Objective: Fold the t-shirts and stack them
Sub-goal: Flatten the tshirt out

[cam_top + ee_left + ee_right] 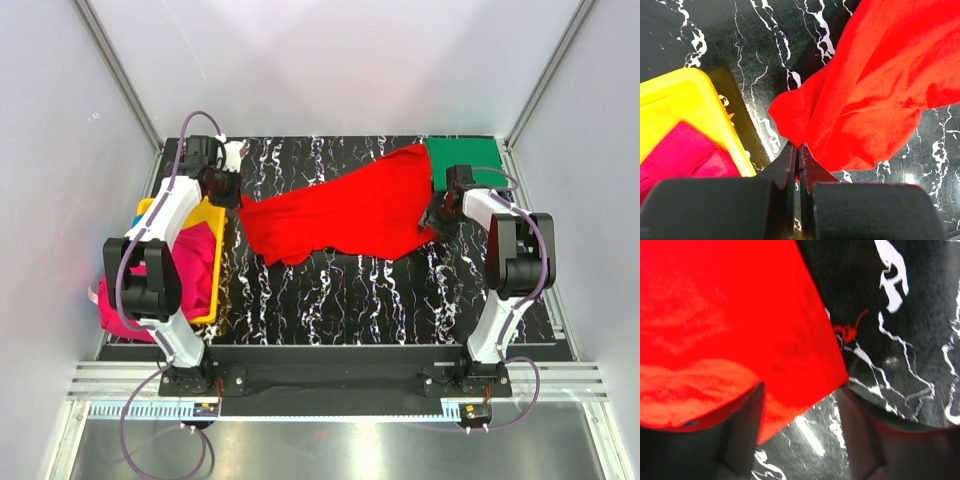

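Left jaws pinching red t-shirt (340, 215), right jaws apart

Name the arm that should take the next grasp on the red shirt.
Right. The right gripper stands open with a corner of the red shirt between its fingers, ready to close; the left gripper is shut on the opposite end, beside the yellow tray.

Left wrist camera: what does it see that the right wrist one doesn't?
Only the left wrist view shows the yellow tray with the pink t-shirt in it, and the left end effector shut on an edge of the red t-shirt. Only the right wrist view shows the right end effector, open at the shirt's corner, and a loose red thread. Both show that shirt and the black marbled table.
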Robot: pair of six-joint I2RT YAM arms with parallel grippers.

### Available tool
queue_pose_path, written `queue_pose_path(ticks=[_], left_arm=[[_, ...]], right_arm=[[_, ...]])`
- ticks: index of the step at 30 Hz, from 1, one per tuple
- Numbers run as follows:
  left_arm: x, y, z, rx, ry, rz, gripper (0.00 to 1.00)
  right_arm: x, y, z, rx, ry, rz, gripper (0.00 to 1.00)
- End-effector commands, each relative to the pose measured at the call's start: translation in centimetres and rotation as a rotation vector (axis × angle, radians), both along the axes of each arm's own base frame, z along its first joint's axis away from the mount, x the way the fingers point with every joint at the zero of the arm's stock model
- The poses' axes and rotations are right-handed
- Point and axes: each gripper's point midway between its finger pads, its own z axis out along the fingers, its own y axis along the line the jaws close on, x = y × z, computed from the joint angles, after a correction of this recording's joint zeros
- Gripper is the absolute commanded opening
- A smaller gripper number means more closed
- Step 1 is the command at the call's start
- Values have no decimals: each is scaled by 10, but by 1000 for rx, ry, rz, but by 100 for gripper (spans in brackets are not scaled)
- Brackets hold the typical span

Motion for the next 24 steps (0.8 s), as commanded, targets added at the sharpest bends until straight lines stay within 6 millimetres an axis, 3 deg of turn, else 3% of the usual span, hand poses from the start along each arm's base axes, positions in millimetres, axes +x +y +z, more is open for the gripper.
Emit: queue_pose_path(ticks=[1, 3, 4, 6, 8, 9, 11, 12, 14, 15, 16, 20, 23, 24], left_arm=[[-1, -2, 22, -27, -60, -13, 0], [-2, -3, 27, -28, -71, -18, 0], [-3, -3, 29, -30, -76, -19, 0], [-4, -3, 32, -26, -81, -25, 0], [-4, -3, 37, -24, -88, -32, 0], [-5, -3, 40, -21, -93, -37, 0], [-6, -1, 48, -11, -117, -37, 0], [-5, 0, 51, -5, -128, -38, 0], [-2, 2, 56, 3, -150, -37, 0], [-1, 3, 59, 11, -156, -33, 0], [1, 4, 61, 14, -165, -32, 0], [4, 3, 69, 11, -180, -31, 0], [5, 3, 67, 9, -173, -33, 0], [5, 2, 65, 9, -171, -36, 0]], right_arm=[[28, 4, 10, 30, -81, -27, 58], [24, 3, 2, 27, -71, -32, 44], [26, 3, 2, 27, -76, -32, 23], [26, 1, 5, 16, -83, -39, 2], [21, -3, 17, -7, -92, -41, 0], [22, -9, 41, -40, -141, -49, 0], [5, -15, 67, -89, -143, -24, 0], [1, -21, 101, -133, -206, -31, 0], [-31, -20, 122, -153, -159, 32, 0], [-41, -15, 146, -145, -189, 55, 0], [-67, -6, 147, -148, -114, 107, 0], [-114, 33, 167, -45, -56, 207, 0], [-120, 48, 176, 26, -51, 215, 6], [-109, 54, 178, 51, -69, 229, 6]])
